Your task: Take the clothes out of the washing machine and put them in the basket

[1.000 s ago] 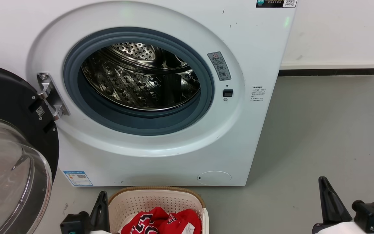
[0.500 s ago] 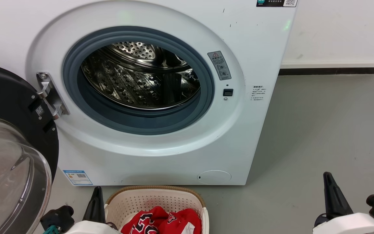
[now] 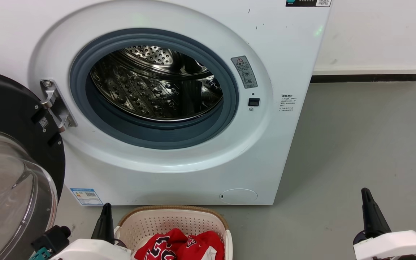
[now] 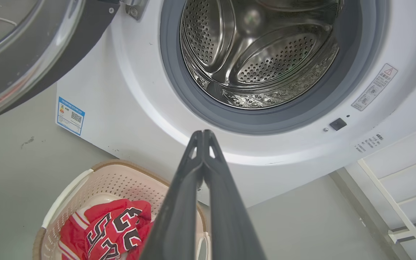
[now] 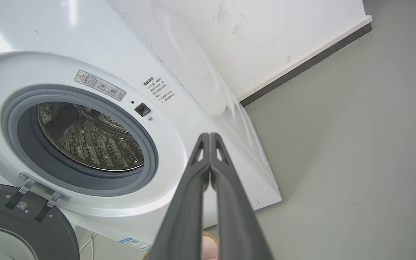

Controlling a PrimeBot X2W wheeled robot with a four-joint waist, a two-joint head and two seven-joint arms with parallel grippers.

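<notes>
We find the basket (image 3: 174, 210) and the clothes (image 3: 182, 247) cut by the head view's bottom edge; the door (image 3: 9, 108) runs off its left edge. Print on the warning label (image 3: 244, 72) and blue sticker (image 3: 86, 196): too small for us to read. The grey seal (image 3: 150, 135) hides the near floor of the drum (image 3: 154, 86).

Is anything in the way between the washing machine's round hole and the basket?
Nothing visible does. The door is swung aside, and the basket sits on the floor right before the washing machine, holding the red clothes.
</notes>
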